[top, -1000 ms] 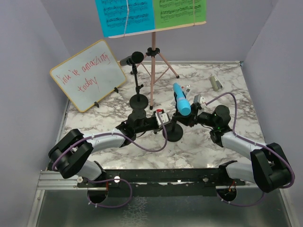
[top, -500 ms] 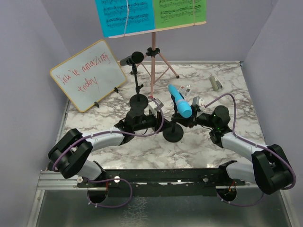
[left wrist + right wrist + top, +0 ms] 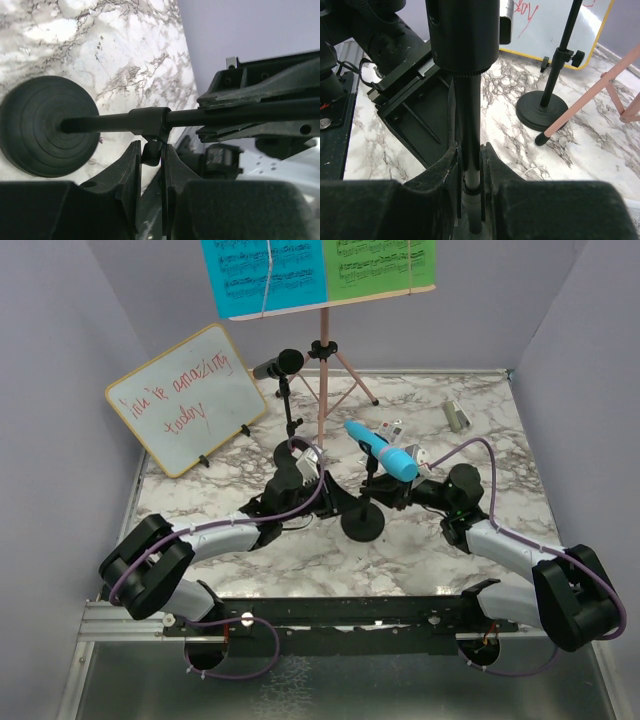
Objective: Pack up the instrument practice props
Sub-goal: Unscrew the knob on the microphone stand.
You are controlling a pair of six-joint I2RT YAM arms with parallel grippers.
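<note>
Gripping from both sides, the two arms meet at the near mic holder, which is in the middle of the marble desk; the left tool is pressed onto a small knob at the collar of the holder's rod, and its fingers are almost together around this knob; the right tool pinches the same rod further from the base, with the thin black rod between its two fingers. The blue microphone sits on top of this holder, tilted, with its thick end toward the right arm; the round base of the holder shows in the left wrist view, but I cannot tell whether it lies flat on the desk. Behind it stands the far mic holder with the black microphone on top; just beside it is the pink tripod music holder, which carries the blue sheet and the green sheet. The whiteboard leans at the back left; the grey and white block lies at the back right, well apart from the arms.
</note>
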